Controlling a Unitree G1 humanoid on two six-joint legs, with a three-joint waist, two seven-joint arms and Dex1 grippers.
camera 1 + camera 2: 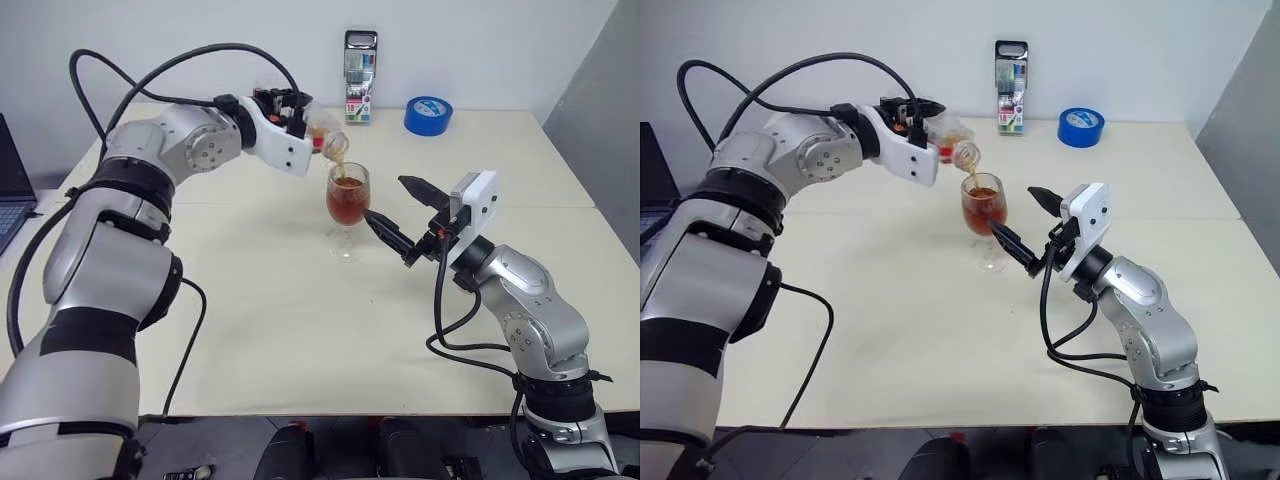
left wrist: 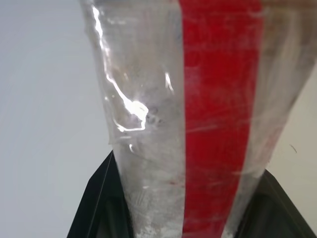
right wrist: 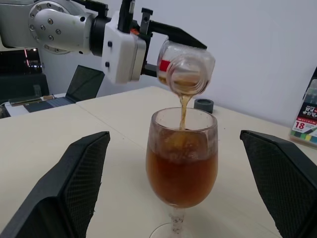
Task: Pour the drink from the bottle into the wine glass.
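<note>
now my left gripper (image 1: pixel 300 118) pinches the tipped bottle (image 1: pixel 326 135), drink (image 3: pixel 182 171) streaming into wine glass (image 1: pixel 347 200); right gripper (image 1: pixel 397 212) spread wide nr the stem.

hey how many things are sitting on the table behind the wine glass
3. A marker pack stands at the far edge, a blue tape roll lies beside it, and a small dark cap sits nearer the glass. The arms may hide more.

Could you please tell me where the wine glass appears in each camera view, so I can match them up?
Left eye view: wine glass at centre, under the tilted bottle.
Right eye view: centre, beside the open right gripper.
Left wrist view: not in it.
Right wrist view: centre, between the fingers.
Shared landmark: the bottle's mouth above the rim.
</note>
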